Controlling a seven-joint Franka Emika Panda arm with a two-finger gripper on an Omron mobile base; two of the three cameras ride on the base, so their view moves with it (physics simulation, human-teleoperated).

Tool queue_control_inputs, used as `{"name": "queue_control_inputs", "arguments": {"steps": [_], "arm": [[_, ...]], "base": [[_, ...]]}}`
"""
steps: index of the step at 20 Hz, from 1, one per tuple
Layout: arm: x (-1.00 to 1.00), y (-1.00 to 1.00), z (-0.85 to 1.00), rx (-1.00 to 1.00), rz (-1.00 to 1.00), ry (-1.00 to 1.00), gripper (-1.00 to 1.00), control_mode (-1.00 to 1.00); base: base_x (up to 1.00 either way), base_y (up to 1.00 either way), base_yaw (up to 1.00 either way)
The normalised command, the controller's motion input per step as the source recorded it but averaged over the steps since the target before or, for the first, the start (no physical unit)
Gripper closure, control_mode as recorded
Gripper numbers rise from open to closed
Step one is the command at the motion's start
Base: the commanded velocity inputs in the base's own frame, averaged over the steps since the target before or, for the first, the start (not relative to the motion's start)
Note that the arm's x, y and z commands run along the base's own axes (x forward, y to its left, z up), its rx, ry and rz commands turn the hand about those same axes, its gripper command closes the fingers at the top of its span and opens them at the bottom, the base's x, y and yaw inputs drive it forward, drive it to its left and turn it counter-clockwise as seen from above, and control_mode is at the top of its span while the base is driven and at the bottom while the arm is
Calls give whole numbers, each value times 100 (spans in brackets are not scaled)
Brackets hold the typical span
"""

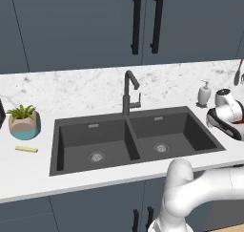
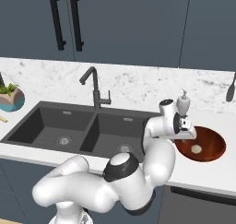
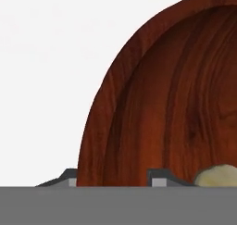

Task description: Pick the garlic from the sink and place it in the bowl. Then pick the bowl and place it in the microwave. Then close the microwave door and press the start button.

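Closest to the hand camera, two dark fingertips poke up along the bottom edge, and the left rim of the bowl passes between them: one tip sits outside over the white worktop, the other inside over the wood. My pincer looks part closed astride that rim, but I cannot tell whether the pads actually press on it.

Garlic shows at the lower right of the hand view, a pale cream lump cut by the frame edge, lying in the bowl just to the right of the inner fingertip and apart from it. It looks roundish; I can make out no long axis or pointed end.

From the right base view, the bowl sits upright on the worktop at centre right, to the right of the sink, its mouth facing up, glossy reddish brown with dark grain. The garlic rests near its middle. My pincer hangs at the bowl's left edge, beside a soap bottle.
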Motion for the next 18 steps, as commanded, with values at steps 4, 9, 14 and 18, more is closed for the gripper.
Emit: {"name": "queue_control_inputs", "arguments": {"steps": [4,9,14,18], "arm": [[-16,33,0,-5,25,-3,100,-100],[-5,4,0,-1,31,0,100,-100],[-40,0,27,0,31,-2,100,-100],[-66,14,58,-6,29,0,100,-100]], "base": [[0,0,0],[0,0,0],[0,0,0],[0,0,0]]}}
